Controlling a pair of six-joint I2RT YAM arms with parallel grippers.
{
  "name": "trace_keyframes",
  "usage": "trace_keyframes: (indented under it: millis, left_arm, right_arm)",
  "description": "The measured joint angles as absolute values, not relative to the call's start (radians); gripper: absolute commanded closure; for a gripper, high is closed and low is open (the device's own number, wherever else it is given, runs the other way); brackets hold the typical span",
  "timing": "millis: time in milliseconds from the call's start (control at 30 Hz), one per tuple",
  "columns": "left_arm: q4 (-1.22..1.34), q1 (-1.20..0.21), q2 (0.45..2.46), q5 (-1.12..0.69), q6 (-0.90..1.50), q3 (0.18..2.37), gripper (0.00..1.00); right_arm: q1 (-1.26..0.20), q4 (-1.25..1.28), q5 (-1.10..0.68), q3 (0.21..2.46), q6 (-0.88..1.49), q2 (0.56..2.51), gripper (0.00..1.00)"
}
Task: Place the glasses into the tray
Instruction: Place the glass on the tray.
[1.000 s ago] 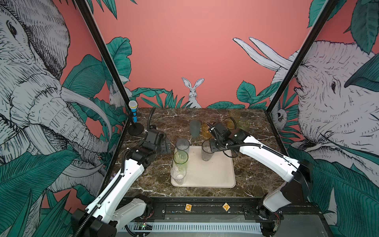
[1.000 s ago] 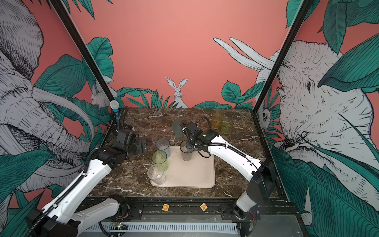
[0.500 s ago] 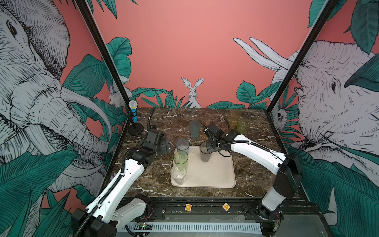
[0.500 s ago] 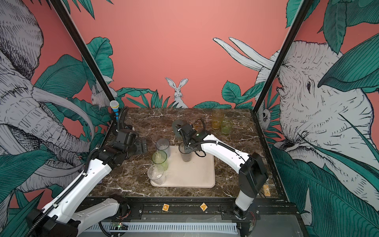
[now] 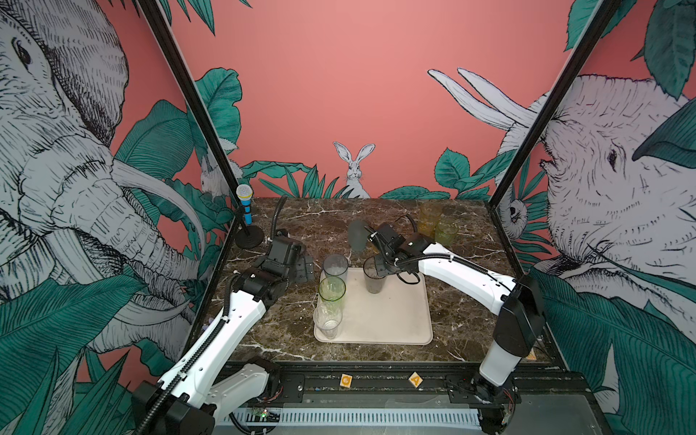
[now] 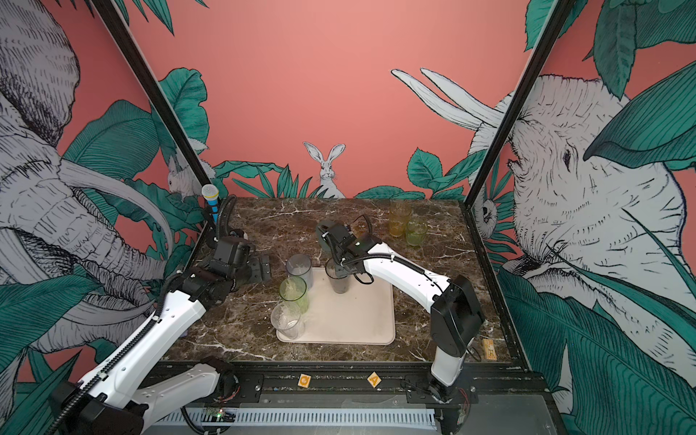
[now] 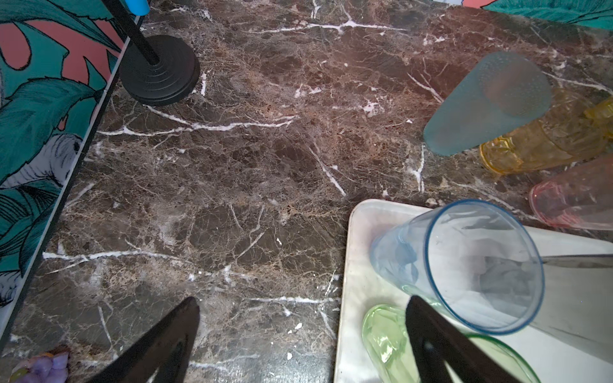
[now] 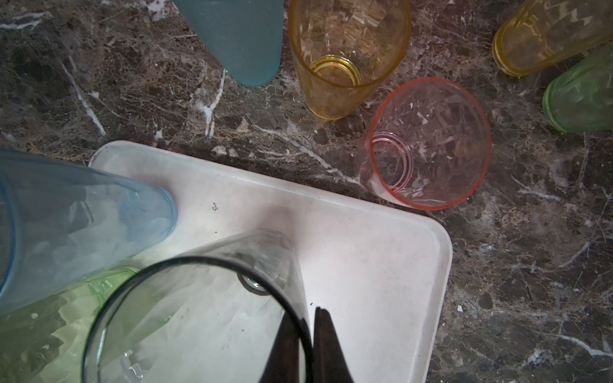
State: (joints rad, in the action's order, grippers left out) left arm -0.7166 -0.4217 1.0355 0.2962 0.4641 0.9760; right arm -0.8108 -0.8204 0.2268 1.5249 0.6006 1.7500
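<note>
Right gripper point(image 8: 305, 320) pinches the smoky glass point(image 5: 374, 279) by its rim, axis vertical, base straight below at 12 o'clock on the tray point(image 5: 395, 320); contact with it unclear. Left gripper point(image 7: 303, 300) wide open and empty, off the tray at 10 o'clock

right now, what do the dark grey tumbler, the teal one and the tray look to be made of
The dark grey tumbler: smoke-tinted see-through plastic or glass, glossy; the tray shows through its wall. The teal tumbler: probably plastic, frosted matte; its wall only blurs what is behind. The tray: opaque cream plastic by its look, satin, with a moulded rounded rim and small specks.
</note>
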Motion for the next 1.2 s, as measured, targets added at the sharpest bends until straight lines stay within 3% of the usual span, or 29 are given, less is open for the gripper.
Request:
trace_keyframes:
  millis: [800,1067,1200]
  left_arm:
    - [-0.696,-0.422,1.05,0.287,0.472,0.975,0.04]
    - [-0.696,-0.422,1.05,0.286,0.472,0.975,0.04]
    - [-0.696,-0.422,1.05,0.282,0.472,0.975,0.04]
  right_arm:
    - [-0.783,-0.82,0.217,1.555,0.599,1.8,1.0]
    - [-0.781,-0.819,0.216,1.555,0.599,1.803,0.92]
    - [-0.779,-0.818,0.216,1.558,0.6,1.813,0.83]
